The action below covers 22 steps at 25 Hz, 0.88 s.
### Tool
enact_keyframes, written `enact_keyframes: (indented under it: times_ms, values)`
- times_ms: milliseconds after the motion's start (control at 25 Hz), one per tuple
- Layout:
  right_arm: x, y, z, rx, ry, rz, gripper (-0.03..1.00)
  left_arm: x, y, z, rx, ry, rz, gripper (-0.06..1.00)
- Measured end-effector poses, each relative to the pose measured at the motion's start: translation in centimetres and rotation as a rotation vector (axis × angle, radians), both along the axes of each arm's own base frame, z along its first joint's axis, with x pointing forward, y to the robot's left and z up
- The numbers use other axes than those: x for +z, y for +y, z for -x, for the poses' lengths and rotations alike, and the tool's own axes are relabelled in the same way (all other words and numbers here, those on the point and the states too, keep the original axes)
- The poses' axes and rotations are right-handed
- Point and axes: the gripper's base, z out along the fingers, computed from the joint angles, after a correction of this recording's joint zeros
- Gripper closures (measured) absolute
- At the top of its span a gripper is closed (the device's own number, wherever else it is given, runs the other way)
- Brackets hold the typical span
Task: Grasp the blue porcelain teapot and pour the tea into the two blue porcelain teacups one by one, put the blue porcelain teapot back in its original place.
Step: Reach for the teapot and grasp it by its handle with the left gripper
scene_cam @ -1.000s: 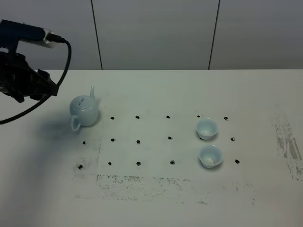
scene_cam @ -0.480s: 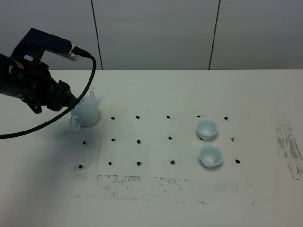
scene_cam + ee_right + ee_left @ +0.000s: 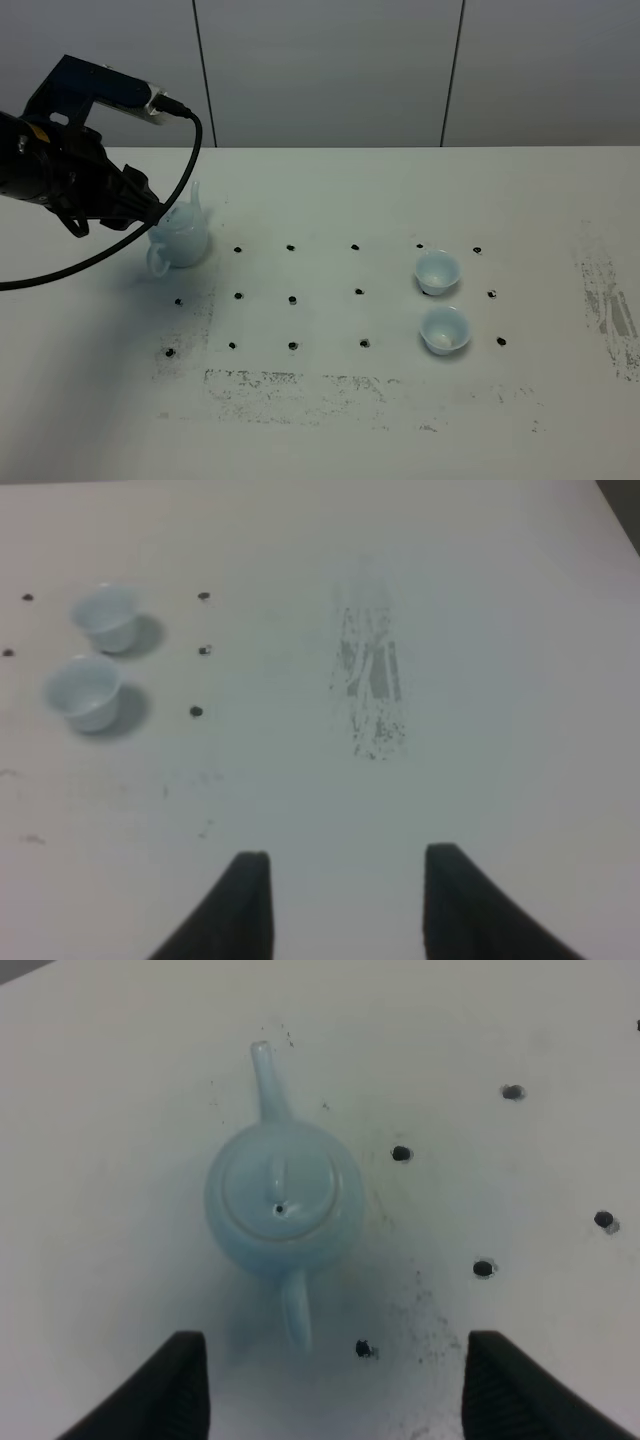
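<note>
1. At the left side of the desk [image 3: 330, 430], the left tool [image 3: 340, 1385] is held over the blue porcelain teapot [image 3: 182, 238]. Its two dark fingers [image 3: 185, 1385] are spread wide apart, and nothing is gripped by them.
2. The teapot is seen upright on the desk, at the left end of a grid of black dots [image 3: 292, 299]. Its lid [image 3: 280, 1188] is in place.
3. The teapot's long axis, from spout to handle, is laid roughly from the far side of the desk to the near side. The spout [image 3: 195, 193] is pointed away, towards the wall, and the loop handle [image 3: 158, 263] is turned towards the near edge.
4. In the left wrist view the handle [image 3: 297, 1315] is pointed towards the gap between the two fingers and is touched by neither.
5. Well to the right of the teapot, near the right end of the dot grid, the two teacups are set upright with their mouths open upward. The farther teacup [image 3: 437, 271] and the nearer teacup [image 3: 444, 329] are placed just beside each other without touching.
6. A scuffed patch [image 3: 605, 300] is seen on the desk farther right, near its right edge.
7. The right tool [image 3: 345, 905] is shown only in its own wrist view, held above bare desk. Its fingers are parted, and nothing is held between them. Both teacups are seen well apart from it.
</note>
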Motion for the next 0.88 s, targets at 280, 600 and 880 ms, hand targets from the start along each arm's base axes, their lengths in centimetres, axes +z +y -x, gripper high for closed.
enact_keyframes:
  times_ms: [280, 600, 880]
  values:
    - [0.0, 0.0, 0.0, 0.035, 0.000, -0.003, 0.63, -0.1, 0.1, 0.2, -0.019, 0.033, -0.028, 0.43]
    - [0.0, 0.0, 0.0, 0.035, 0.000, -0.003, 0.63, 2.0, -1.5, 1.1, -0.003, 0.138, -0.092, 0.45]
    - [0.0, 0.0, 0.0, 0.035, 0.000, -0.003, 0.63, 1.7, -1.2, 1.1, 0.220, 0.133, -0.193, 0.46]
